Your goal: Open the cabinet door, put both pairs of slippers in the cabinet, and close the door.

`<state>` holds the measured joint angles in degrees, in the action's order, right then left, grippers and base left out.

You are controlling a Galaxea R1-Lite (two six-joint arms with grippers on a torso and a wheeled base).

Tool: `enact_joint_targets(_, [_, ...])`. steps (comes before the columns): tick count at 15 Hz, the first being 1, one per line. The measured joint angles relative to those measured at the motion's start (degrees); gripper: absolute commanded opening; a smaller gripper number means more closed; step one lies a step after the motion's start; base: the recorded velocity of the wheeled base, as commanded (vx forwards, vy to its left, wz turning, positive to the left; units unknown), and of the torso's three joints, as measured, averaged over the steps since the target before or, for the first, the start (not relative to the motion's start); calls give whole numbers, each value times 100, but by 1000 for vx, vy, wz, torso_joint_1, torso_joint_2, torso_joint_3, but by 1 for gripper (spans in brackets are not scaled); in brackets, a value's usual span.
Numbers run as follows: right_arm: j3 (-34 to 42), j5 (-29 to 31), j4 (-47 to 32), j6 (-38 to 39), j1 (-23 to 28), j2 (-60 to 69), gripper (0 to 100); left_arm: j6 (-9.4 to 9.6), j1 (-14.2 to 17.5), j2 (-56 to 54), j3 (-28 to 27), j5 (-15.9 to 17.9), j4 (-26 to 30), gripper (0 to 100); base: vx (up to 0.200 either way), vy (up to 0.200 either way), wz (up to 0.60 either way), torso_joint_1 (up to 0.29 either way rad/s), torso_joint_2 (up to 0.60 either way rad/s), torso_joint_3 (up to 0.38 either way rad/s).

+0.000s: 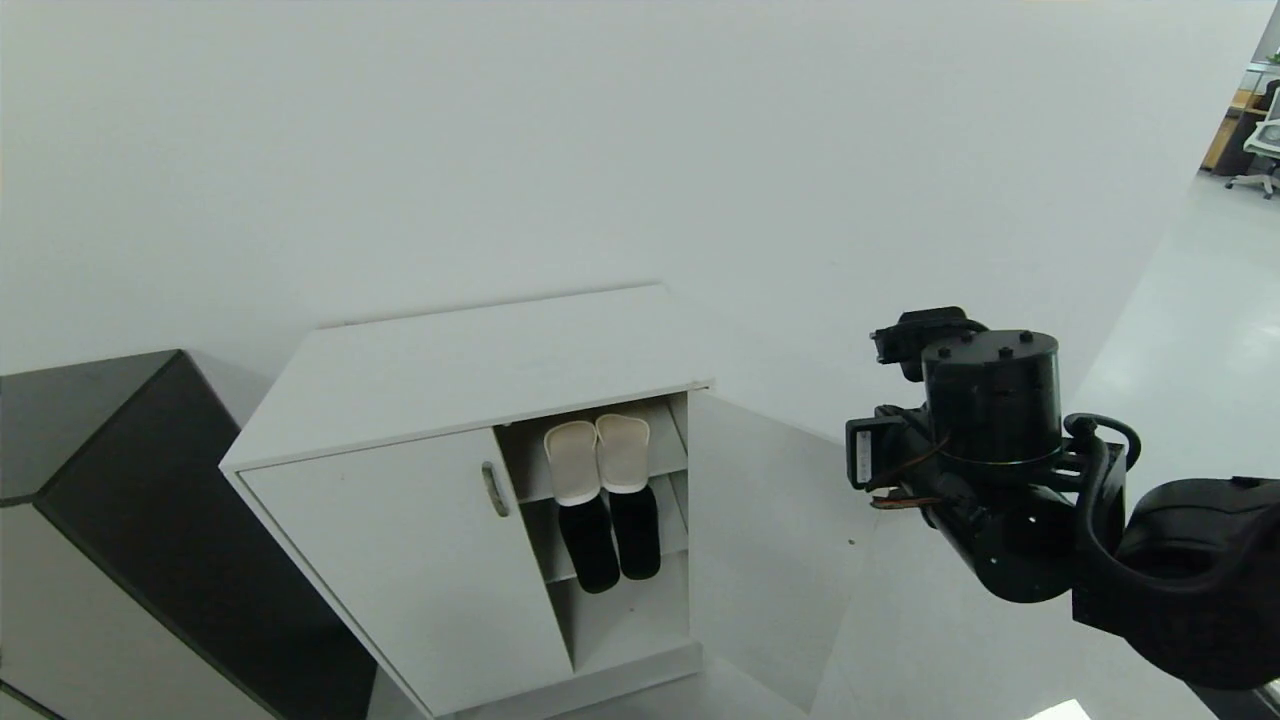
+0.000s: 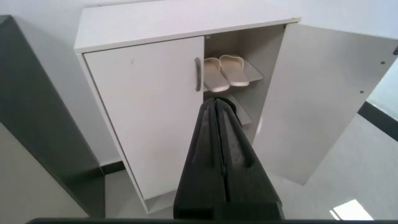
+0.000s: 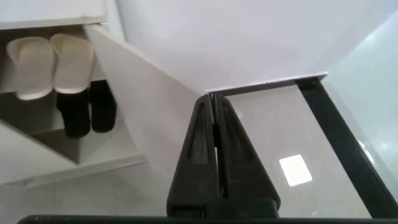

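Flanking the cabinet [image 1: 480, 360]: black unit [image 1: 150, 480], open door [image 2: 323, 93].

The cabinet [image 1: 450, 350] looks matt laminate, its handle [image 1: 494, 489] dull metal, white slippers [image 1: 598, 455] smooth.

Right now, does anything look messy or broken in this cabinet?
Nothing broken or spilled. The white slippers and black slippers sit neatly on their shelves; only the right door is wide open.

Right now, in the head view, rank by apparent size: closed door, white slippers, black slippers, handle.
1. Closed door, largest.
2. White slippers and black slippers: the pairs look about alike, so no ranking.
3. Handle, smallest.
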<state>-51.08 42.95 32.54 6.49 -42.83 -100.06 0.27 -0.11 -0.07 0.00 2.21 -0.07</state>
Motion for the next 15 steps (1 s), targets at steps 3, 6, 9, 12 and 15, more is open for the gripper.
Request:
enact_joint_targets(3, [-2,7,13,0,-69,-27,0,0,0,0,0,0,0,0,-133,0,0,5,0,3])
enact_joint_targets(6, [0,2,15,2,-94,-74,0,-2,4,0,0,0,0,0,-200,0,0,1,-1,-1])
enact_joint_targets(9, [-2,-55,13,0,-78,-99,0,0,4,0,0,0,0,0,-133,0,0,-2,-2,2])
enact_joint_targets(12, [-226,-758,2,5,315,-190,0,0,4,0,0,2,0,0,0,0,0,0,0,0])
enact_joint_targets(15, [-606,-1312,0,38,895,-424,0,5,4,0,0,2,0,0,0,0,0,0,0,0])
